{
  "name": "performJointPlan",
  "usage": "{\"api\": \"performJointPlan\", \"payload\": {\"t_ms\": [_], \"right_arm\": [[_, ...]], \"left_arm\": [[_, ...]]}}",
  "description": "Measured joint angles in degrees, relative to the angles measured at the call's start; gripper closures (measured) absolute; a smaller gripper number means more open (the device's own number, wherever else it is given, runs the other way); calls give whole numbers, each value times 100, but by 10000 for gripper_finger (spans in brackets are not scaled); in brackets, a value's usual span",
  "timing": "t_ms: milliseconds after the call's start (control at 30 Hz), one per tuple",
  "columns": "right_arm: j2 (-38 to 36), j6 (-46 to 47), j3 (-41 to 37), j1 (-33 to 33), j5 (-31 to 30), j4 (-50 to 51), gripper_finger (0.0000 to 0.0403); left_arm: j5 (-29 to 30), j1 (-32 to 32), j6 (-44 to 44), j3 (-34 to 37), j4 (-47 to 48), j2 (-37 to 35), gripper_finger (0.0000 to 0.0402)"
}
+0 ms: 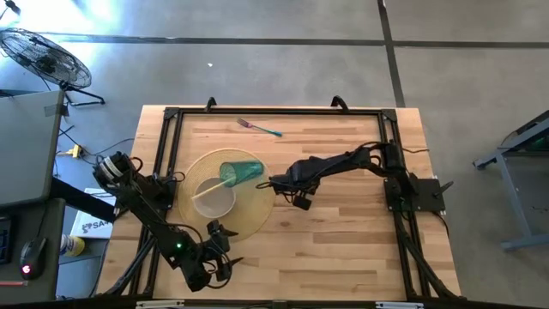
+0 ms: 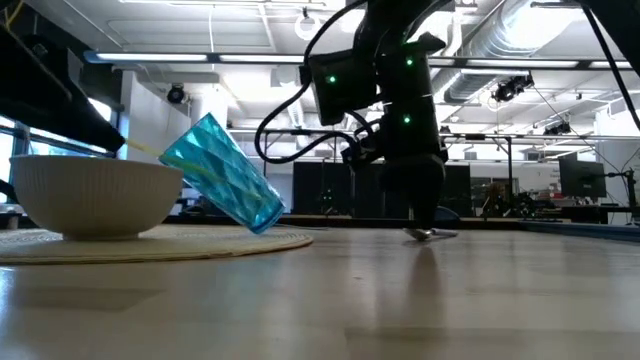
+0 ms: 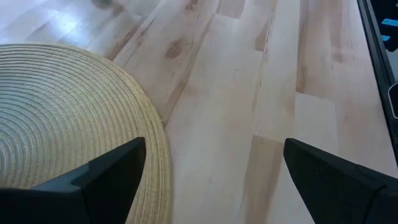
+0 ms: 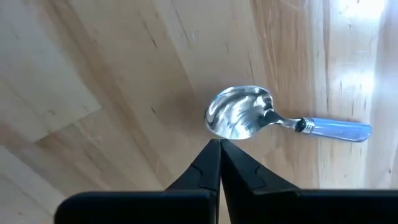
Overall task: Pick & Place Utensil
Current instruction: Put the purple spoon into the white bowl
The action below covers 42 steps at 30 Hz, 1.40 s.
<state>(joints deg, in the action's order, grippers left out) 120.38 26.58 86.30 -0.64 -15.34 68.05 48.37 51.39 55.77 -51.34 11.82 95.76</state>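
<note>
A spoon (image 4: 249,118) with a shiny bowl and a pale blue handle lies flat on the wooden table; the low view shows it at my right gripper's foot (image 2: 432,234). My right gripper (image 4: 219,146) (image 1: 276,182) points down, shut, its tips right at the rim of the spoon's bowl. A teal-handled fork (image 1: 259,128) lies near the far edge. My left gripper (image 3: 214,149) (image 1: 225,256) waits open by the near edge of the round woven mat (image 3: 56,118). My right gripper comes from above with its shut fingertips (image 4: 214,155) beside the rim of the spoon's bowl (image 4: 233,132). I cannot tell whether they touch it. The spoon lies flat on the table.
On the mat (image 1: 257,215) stand a white bowl (image 1: 214,199) and a teal cup (image 1: 242,172), tilted with its base edge on the mat. A thin pale stick (image 1: 208,188) lies across the bowl. Bare wood stretches to the table's right.
</note>
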Motion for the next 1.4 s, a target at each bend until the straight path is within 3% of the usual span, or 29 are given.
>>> {"api": "performJointPlan", "payload": {"t_ms": [233,600,867,1000,1233,1400], "right_arm": [[-113,67,0,-14,-132,-22,402],[-1173,646,2,-439,-773,-83,400],[-1669,2127,4,-589,-1581,269,402],[-1670,2586,4,-635,-1943,846,394],[-1670,3690,-34,-1232,-2463,1321,355],[-1672,4799,-592,-1449,-2430,1047,316]], "left_arm": [[147,37,-22,3,211,-291,27],[852,38,-46,3,640,-1104,27],[1222,36,-45,3,681,-1274,27],[1036,36,47,3,754,-1293,27],[987,411,172,3,1286,-1549,27],[1060,582,140,1,1324,-1609,27]]}}
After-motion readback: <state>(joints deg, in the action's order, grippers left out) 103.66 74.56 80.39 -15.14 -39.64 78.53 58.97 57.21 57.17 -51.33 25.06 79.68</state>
